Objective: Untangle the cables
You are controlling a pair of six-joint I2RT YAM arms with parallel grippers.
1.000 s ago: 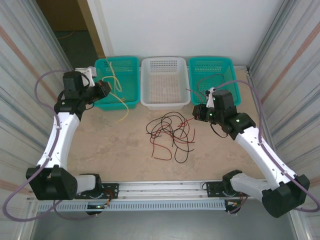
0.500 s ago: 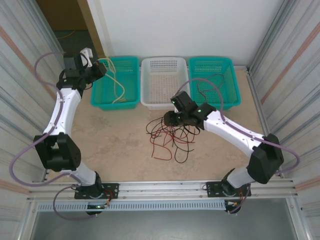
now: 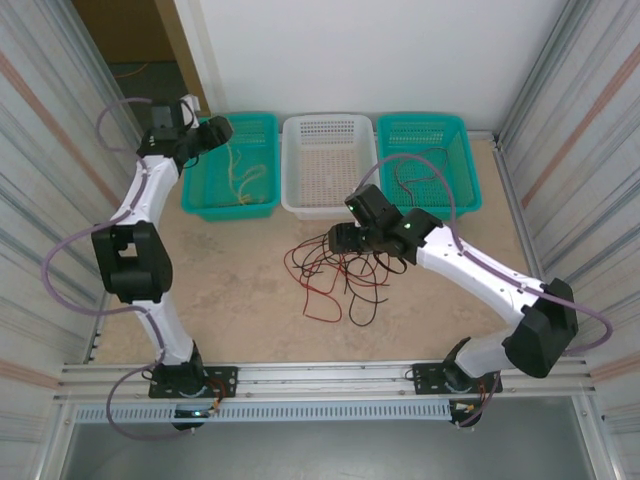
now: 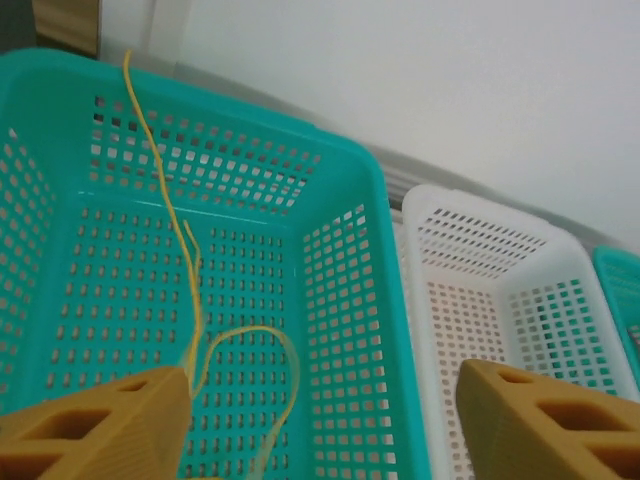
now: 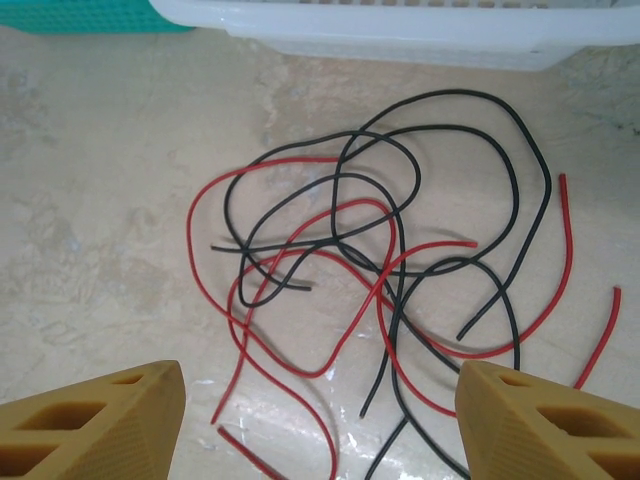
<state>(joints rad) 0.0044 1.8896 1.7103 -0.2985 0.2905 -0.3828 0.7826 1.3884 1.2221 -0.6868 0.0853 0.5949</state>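
Observation:
A tangle of red and black cables (image 3: 335,275) lies on the table in front of the white basket. My right gripper (image 3: 336,240) hovers over its far edge, open with nothing between the fingers. The right wrist view has the gripper (image 5: 320,420) above red cable loops (image 5: 570,240) crossed with black cable loops (image 5: 440,95). Pale yellow cables (image 3: 240,175) lie in the left teal basket (image 3: 200,205). My left gripper (image 3: 220,130) stands open over that basket's far rim. In its wrist view a yellow cable (image 4: 163,195) runs past the left finger (image 4: 110,425), not pinched.
A white basket (image 3: 330,122) stands between two teal ones at the back. The right teal basket (image 3: 425,122) holds a dark cable (image 3: 405,178). Corrugated walls close both sides. A rail runs along the near edge.
My left gripper opened and the yellow cable now lies in the left basket. My right arm swung from the right basket to over the tangle and opened.

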